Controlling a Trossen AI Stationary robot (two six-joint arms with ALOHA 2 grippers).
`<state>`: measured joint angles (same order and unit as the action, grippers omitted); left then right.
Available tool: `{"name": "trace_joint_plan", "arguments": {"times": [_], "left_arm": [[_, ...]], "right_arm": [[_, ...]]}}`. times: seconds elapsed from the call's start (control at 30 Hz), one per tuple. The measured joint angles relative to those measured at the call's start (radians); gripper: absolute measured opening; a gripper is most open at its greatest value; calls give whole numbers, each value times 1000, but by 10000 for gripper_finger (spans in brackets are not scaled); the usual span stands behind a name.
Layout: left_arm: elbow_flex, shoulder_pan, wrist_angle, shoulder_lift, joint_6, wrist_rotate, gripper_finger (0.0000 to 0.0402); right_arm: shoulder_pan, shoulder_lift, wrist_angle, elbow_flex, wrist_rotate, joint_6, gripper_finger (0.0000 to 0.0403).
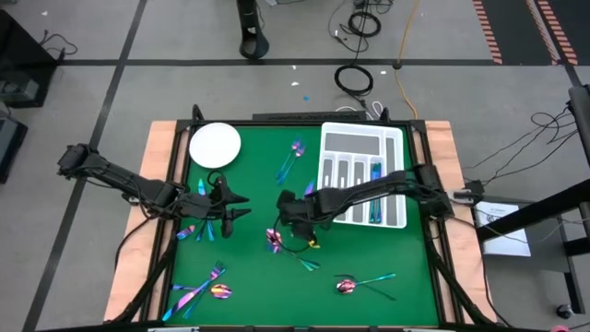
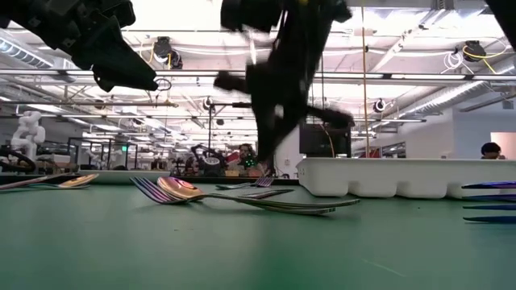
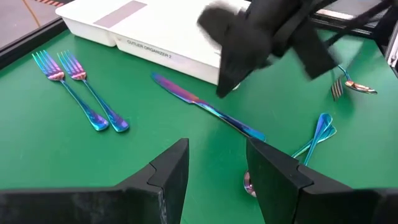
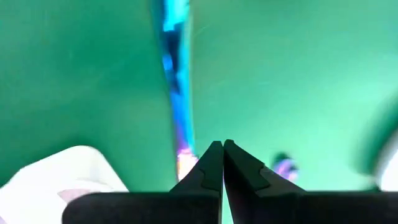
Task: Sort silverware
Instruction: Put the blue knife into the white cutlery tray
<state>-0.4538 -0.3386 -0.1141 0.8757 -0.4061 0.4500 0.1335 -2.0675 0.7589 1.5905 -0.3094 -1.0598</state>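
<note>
Right gripper mid-frame, jaws pressed together, empty, above knife. Left gripper left of centre, jaws apart, holding nothing. Tray upper right.

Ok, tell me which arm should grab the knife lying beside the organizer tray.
Right. The right gripper, fingers shut, hangs just above the knife next to the cutlery organizer. The left gripper is open but sits farther off, toward the white plate.

Round white plate at the green mat's far-left corner, white compartmented tray far right
</note>
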Motion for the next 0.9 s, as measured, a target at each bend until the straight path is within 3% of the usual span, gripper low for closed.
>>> {"name": "trace_joint_plan", "arguments": {"times": [0.1,0.17,0.4,0.57,0.9], "left_arm": [[0,0,0,0,-6,0,162],[0,0,1,0,-6,0,162],[0,0,10,0,-7,0,162],[0,0,29,0,-25,-51,162],[0,0,31,0,-34,-105,162]], "right_arm": [[1,41,-18,0,11,111,0],[-1,58,-62,0,34,286,0],[-30,54,-131,2,52,1230,0],[-53,53,-95,2,19,1648,1],[-80,24,-47,2,3,1874,52]]}}
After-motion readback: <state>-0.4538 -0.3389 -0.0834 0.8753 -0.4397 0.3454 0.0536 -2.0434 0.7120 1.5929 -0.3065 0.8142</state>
